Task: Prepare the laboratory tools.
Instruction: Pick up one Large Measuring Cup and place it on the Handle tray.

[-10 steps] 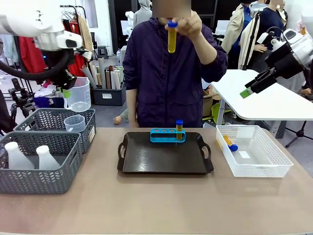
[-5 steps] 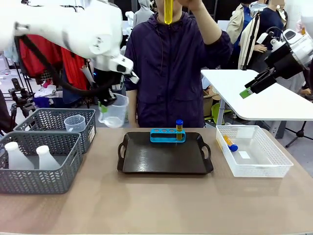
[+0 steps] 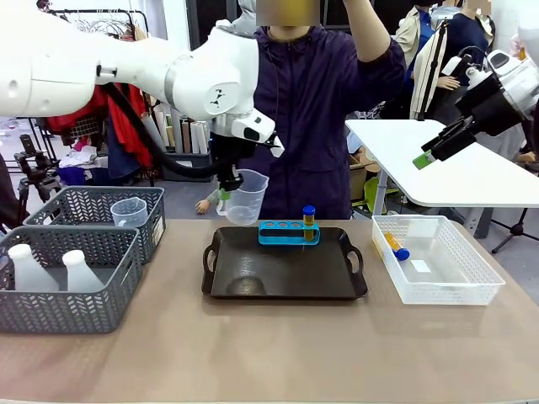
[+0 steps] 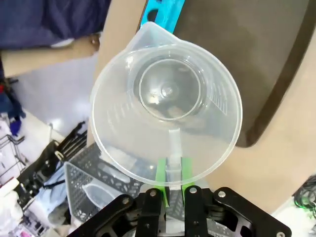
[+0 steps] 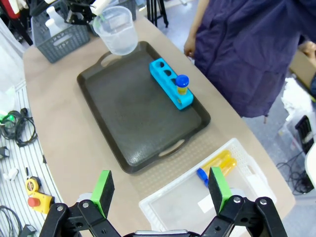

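Note:
My left gripper (image 3: 226,192) is shut on the handle of a clear measuring beaker (image 3: 245,199), which hangs in the air over the far-left corner of the dark tray (image 3: 253,273). In the left wrist view the green pads (image 4: 161,174) clamp the handle below the beaker (image 4: 167,106). On the tray's far edge stands a blue tube rack (image 3: 285,232) with one blue-capped amber tube (image 3: 309,220) in it. My right gripper (image 3: 428,156) is raised at the right, open (image 5: 161,185) and holding nothing.
Grey baskets at the left hold two white flasks (image 3: 29,268) and another beaker (image 3: 129,210). A white basket (image 3: 472,278) at the right holds blue-capped tubes (image 3: 396,246). A person stands across the table with one arm raised.
My left arm has swung right with the beaker, from above the grey baskets to the tray's far-left corner. The person's hand has lifted a tube upward out of the picture.

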